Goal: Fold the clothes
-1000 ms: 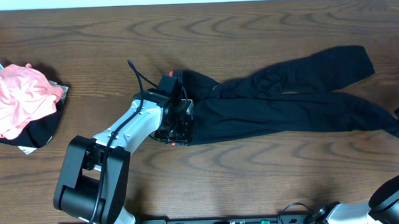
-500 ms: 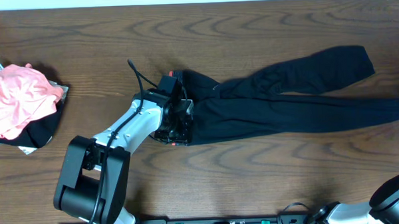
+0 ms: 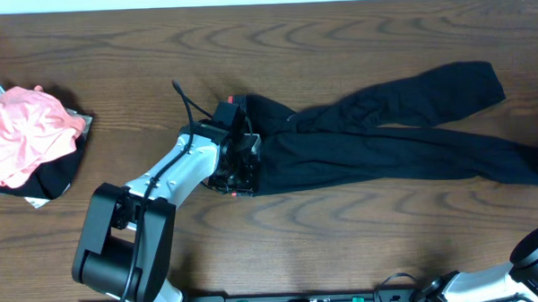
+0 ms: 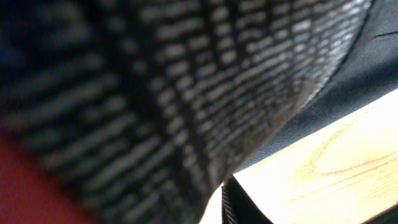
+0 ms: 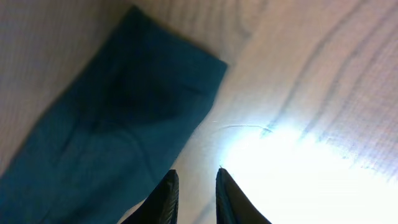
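The leggings (image 3: 368,152) lay flat on the bench (image 3: 337,41), stretched lengthwise; the waistband (image 4: 205,87) formed the left end, and both legs ran to the right of the waistband. The upper leg (image 3: 428,92) angled away from the waistband toward the far edge of the bench; the lower leg (image 3: 431,154) ran almost straight and ended at the right border of the overhead view; the two legs overlapped just right of the waistband and were apart farther out.

The left gripper (image 3: 238,168) sat directly on the waistband, at its near half; the left arm (image 3: 176,177) reached it from the near left. In the left wrist view heathered grey waistband cloth filled most of the picture, with its coral-red edge (image 4: 37,186) at lower left, black cloth and a strip of bench at right; the jaws stood part open at the waistband, as far as the crowding cloth allowed this to be read.

The right gripper (image 5: 194,193) hung over bare bench at the end farthest from the waistband, just beside the cuff (image 5: 143,93) of one leg and not touching it; its fingers (image 5: 168,196) stood a narrow gap apart, so the jaws were released and held nothing.

A crumpled pink-and-black pile (image 3: 22,142) lay well to the left of the waistband.
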`<action>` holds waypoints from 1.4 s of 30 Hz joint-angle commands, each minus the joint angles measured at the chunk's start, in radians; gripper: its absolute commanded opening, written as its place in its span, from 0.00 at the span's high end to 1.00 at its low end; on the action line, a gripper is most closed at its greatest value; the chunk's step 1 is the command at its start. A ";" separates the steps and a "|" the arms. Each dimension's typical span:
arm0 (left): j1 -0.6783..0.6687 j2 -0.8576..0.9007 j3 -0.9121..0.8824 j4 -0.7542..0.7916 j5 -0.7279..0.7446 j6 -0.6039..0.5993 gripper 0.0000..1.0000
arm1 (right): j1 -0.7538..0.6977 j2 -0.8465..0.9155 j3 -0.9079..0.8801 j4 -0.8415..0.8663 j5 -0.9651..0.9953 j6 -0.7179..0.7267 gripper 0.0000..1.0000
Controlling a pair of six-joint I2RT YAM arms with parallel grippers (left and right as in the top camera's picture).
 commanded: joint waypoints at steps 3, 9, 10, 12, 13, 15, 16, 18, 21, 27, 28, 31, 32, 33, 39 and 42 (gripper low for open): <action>0.002 0.001 0.000 -0.009 0.018 0.013 0.72 | 0.015 -0.003 0.006 0.070 -0.260 -0.110 0.88; 0.000 0.001 0.000 -0.013 0.303 0.097 0.71 | 0.091 0.007 -0.003 0.076 -0.330 -0.200 0.86; 0.000 0.001 0.000 -0.005 0.314 0.096 0.71 | 0.103 0.014 -0.009 0.079 -0.317 -0.200 0.86; 0.000 0.001 0.000 0.015 0.309 0.097 0.71 | 0.123 0.027 -0.024 0.089 -0.305 -0.201 0.86; 0.000 0.001 0.000 0.029 0.309 0.097 0.71 | 0.131 0.034 -0.032 0.094 -0.306 -0.204 0.86; 0.000 0.001 0.000 0.067 0.309 0.096 0.70 | 0.147 0.053 -0.050 0.101 -0.305 -0.207 0.85; 0.000 0.001 0.000 0.092 0.308 0.096 0.71 | 0.153 0.066 -0.057 0.102 -0.304 -0.207 0.86; 0.000 0.001 0.000 0.134 0.281 0.094 0.70 | 0.159 0.092 -0.069 0.102 -0.304 -0.207 0.85; 0.000 0.001 0.000 0.181 0.193 0.054 0.70 | 0.161 0.131 -0.086 0.103 -0.305 -0.206 0.85; 0.000 0.002 0.000 0.202 0.064 0.023 0.69 | 0.161 0.181 -0.094 0.102 -0.301 -0.206 0.85; 0.001 0.003 0.000 0.200 0.064 0.023 0.68 | 0.161 0.183 -0.095 0.102 -0.298 -0.206 0.85; 0.000 0.011 0.000 0.199 0.064 -0.002 0.68 | 0.161 0.184 -0.098 0.102 -0.290 -0.207 0.85; 0.000 0.018 0.000 0.199 0.060 -0.017 0.69 | 0.161 0.184 -0.100 0.101 -0.290 -0.207 0.84; 0.000 0.024 0.000 0.199 0.052 -0.027 0.68 | 0.161 0.184 -0.100 0.099 -0.290 -0.206 0.83; 0.001 0.082 0.000 0.114 0.025 -0.177 0.65 | 0.161 0.184 -0.105 0.089 -0.290 -0.206 0.82; 0.000 0.106 0.000 -0.008 0.062 -0.245 0.65 | 0.161 0.184 -0.105 0.089 -0.290 -0.206 0.82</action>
